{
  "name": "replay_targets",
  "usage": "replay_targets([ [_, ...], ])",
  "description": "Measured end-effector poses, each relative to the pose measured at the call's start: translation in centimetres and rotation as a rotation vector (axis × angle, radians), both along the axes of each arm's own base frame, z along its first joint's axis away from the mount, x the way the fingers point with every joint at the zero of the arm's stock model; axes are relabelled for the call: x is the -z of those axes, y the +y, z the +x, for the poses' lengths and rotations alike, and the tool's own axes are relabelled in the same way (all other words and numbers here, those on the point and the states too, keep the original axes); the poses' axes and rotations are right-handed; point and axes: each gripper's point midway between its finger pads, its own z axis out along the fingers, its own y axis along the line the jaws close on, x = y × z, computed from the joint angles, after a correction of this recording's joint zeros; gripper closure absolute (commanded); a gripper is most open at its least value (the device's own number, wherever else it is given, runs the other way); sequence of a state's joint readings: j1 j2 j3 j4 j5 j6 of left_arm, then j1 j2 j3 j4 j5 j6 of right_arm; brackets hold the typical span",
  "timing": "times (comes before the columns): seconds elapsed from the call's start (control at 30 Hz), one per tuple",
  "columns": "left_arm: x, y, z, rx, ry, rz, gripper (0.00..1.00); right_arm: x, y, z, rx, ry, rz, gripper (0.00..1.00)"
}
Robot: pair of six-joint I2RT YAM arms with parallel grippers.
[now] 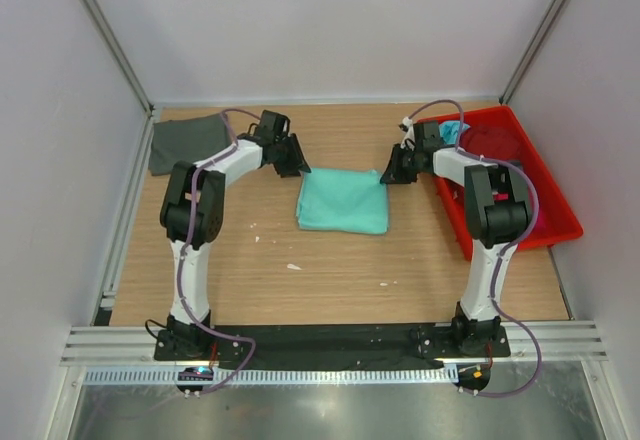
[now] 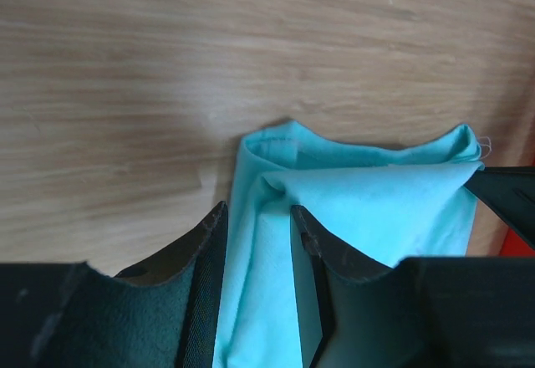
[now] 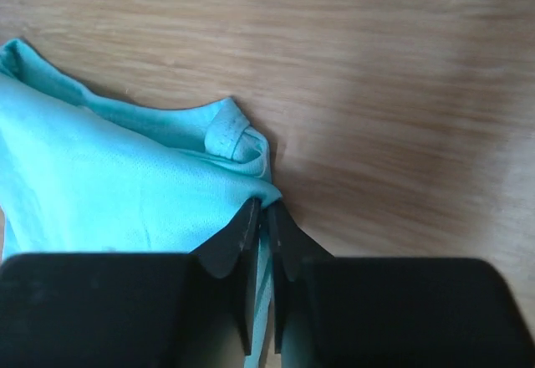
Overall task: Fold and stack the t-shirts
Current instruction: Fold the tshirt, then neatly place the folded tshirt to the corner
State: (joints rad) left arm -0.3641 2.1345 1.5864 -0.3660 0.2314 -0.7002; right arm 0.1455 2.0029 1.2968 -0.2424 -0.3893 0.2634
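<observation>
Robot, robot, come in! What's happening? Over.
Left gripper is part open around a far corner of mint green t-shirt, right gripper pinches the other. Shirt folded, lying flat. Nothing in the way. Over.

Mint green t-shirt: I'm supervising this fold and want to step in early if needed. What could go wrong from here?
1. The right fingers pinch only the very corner of the mint green t-shirt, so it may slip out on a lift.
2. The left fingers straddle a bunched fold, so the layers may pull unevenly and spoil the fold.
3. The hem beside the right fingers is curled over and could end up creased.
</observation>
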Motion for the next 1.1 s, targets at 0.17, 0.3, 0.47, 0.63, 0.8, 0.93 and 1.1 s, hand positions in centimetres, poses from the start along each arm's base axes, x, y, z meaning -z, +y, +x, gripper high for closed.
replay_targets([
  [0.17, 1.9, 1.5, 1.5, -0.040, 0.016, -0.003, 0.63, 0.4, 0.2, 1.8, 0.000, -0.025, 0.026, 0.81],
  [0.3, 1.8, 1.7, 1.9, -0.051, 0.014, -0.023, 0.62, -0.1, 0.3, 2.5, 0.007, -0.041, 0.033, 0.51],
  [0.47, 1.5, 1.8, 1.9, -0.051, 0.013, -0.023, 0.59, -1.8, 0.2, 3.2, 0.020, -0.052, 0.032, 0.37],
  [0.63, 0.0, 2.3, 1.0, -0.040, -0.007, -0.026, 0.58, -5.2, 0.0, 2.4, 0.018, -0.075, 0.039, 0.33],
  [0.8, -0.6, 2.0, 0.1, -0.014, -0.008, -0.059, 0.57, -6.8, -0.1, -0.7, -0.002, -0.079, 0.057, 0.33],
  [0.93, 0.6, 1.9, -1.1, 0.001, 0.029, -0.067, 0.58, -5.0, -0.2, -4.3, -0.013, -0.008, 0.064, 0.34],
  [1.1, 1.7, 1.6, -1.9, 0.015, 0.058, -0.079, 0.71, -1.7, -0.2, -8.2, -0.024, 0.097, 0.082, 0.40],
])
